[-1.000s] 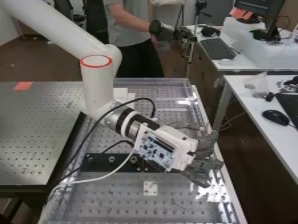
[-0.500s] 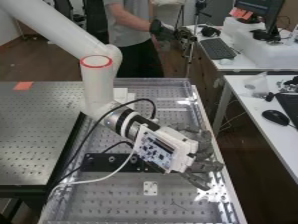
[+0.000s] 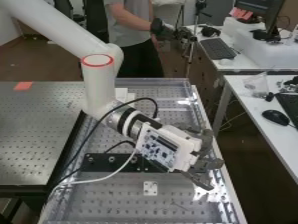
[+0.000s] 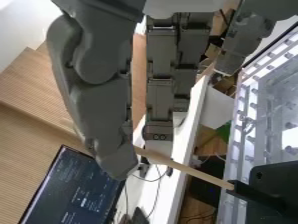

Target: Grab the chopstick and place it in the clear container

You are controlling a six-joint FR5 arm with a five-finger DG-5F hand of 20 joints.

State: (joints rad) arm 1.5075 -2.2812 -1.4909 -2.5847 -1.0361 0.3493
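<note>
And there's the hand (image 3: 211, 164), out over the bench's (image 3: 120, 202) R edge in the high view! Nearly closed now: thumb (image 4: 118, 161) tip vs. fingertips (image 4: 159, 131), w/ 1 chopstick (image 4: 193, 172) pinched btwn. That stick's at a slant, 1 end by the thumb, the 2nd touching a black piece (image 4: 256, 196)!

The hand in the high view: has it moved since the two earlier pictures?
No, not noticeably: the hand sits in about the same place, judged against the small white plate on the bench.
</note>
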